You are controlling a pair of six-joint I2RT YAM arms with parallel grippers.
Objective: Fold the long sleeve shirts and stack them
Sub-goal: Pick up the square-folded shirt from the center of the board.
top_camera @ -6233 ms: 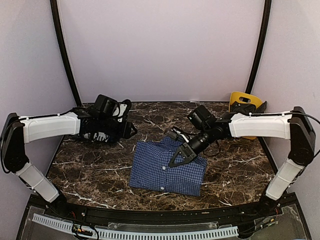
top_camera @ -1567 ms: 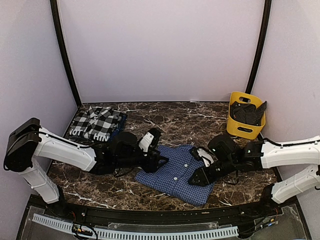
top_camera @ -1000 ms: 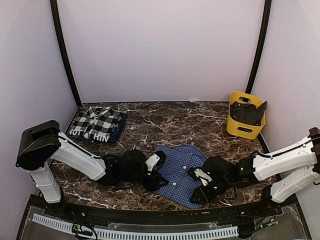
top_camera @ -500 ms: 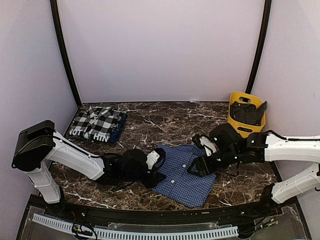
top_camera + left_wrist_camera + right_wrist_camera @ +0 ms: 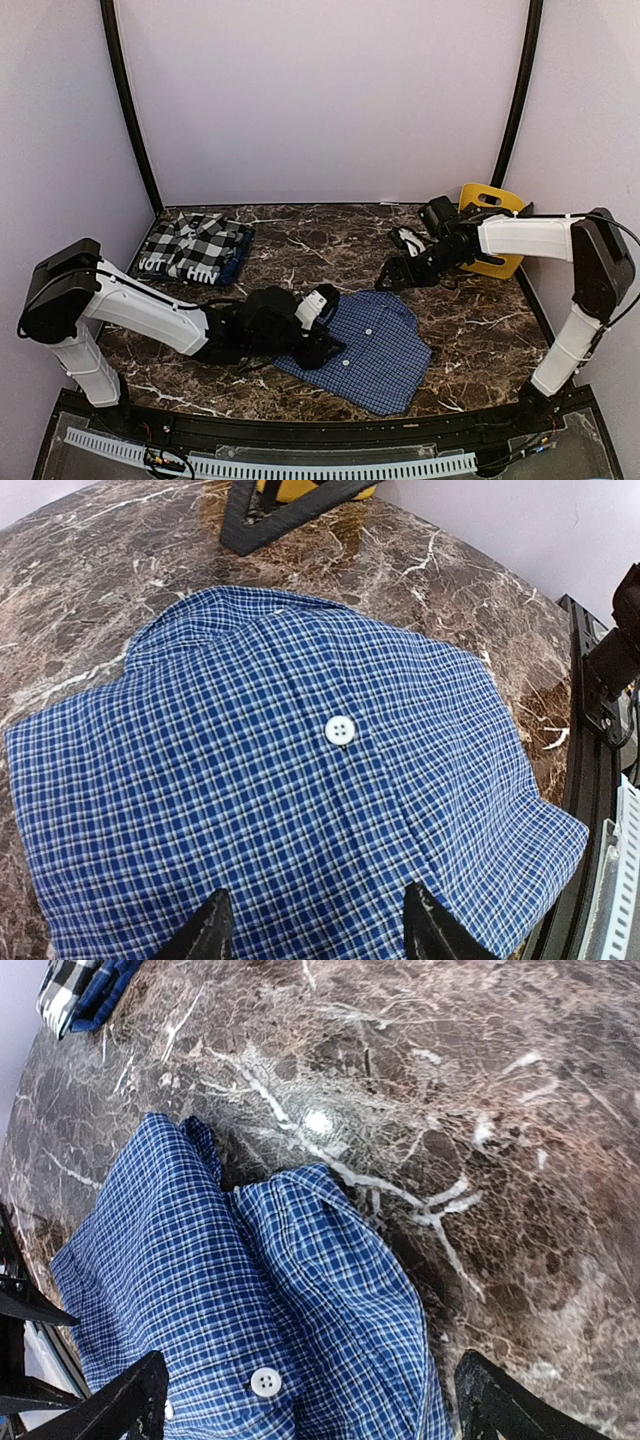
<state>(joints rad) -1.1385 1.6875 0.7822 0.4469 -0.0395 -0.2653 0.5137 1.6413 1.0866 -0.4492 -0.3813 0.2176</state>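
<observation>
The left arm (image 5: 150, 310) lies low, stretched along the near part of the counter (image 5: 300, 240). The left claw (image 5: 328, 352) is at the left edge of the blue shirt (image 5: 380, 345). In the wrist view its fingers (image 5: 212, 932) stand moderately apart over the cloth with nothing pinched between them; whether they press on it cannot be told. The right arm (image 5: 525, 238) reaches leftward from the far right corner. The right claw (image 5: 393, 277) hangs over bare stone just beyond the shirt's far edge, spread wide and holding nothing.

The blue shirt is folded into a rough rectangle, turned askew, by the middle of the near edge. It is soft cloth in a fine dark check with a white button (image 5: 340, 730), and its far edge puckers into folds. The plaid shirt (image 5: 195, 247) lies folded in the far left corner, bold black-and-white squares with a navy edge. The counter is glossy dark brown marble with white veins. A yellow bin (image 5: 487, 193) sits in the far right corner, partly behind the right arm.

Bare stone spreads between the two shirts and across the far middle. The blue shirt's near right corner lies close to the near edge.
</observation>
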